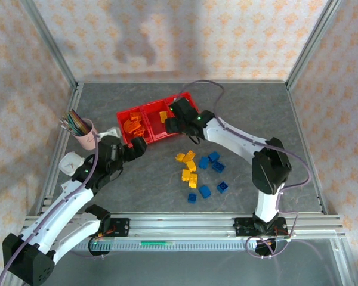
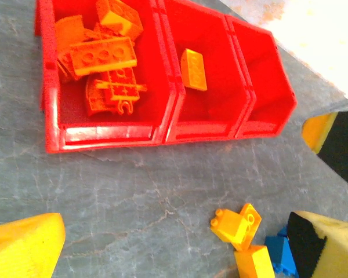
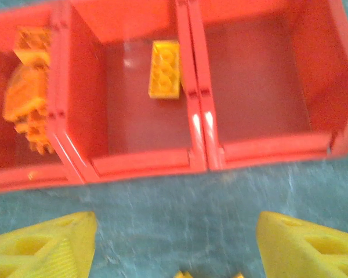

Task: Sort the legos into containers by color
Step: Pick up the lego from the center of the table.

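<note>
From above: loose legos in one patch on the table (image 1: pixel 155 185), loose yellow bricks (image 1: pixel 189 170) on its left side, blue bricks (image 1: pixel 213 167) on its right, well apart from the containers (image 1: pixel 124 126) and on the arm-base side of them. Right gripper (image 1: pixel 174 122) over the middle bin's near wall. Left gripper (image 1: pixel 138 146) just beside the row's near wall, below the left bin. Patch toward the bases and slightly right of both grippers, closer to the right one, and on the right arm's half of the table, so probably the right arm's pick.

From the left wrist: left gripper (image 2: pixel 177 237) spread wide, holding nothing. Orange bricks (image 2: pixel 104 63) heaped in the left bin, a single yellow brick (image 2: pixel 194 69) in the middle one, nothing visible in the third. Loose yellow bricks (image 2: pixel 236 225) and one of the blue bricks (image 2: pixel 281 258) low and right, just beside the finger at the view's right (closer-looking here than from above).

From the right wrist: right gripper (image 3: pixel 177 231) parted, nothing between its fingers. Yellow brick (image 3: pixel 165 68) flat on the middle bin's floor, long axis pointing away from the gripper. Two yellow scraps at the bottom edge, likely the loose pile (too cropped to be sure), on the near side of the fingertips. Hence, in all likelihood, a pull back toward the bases before any descent.
</note>
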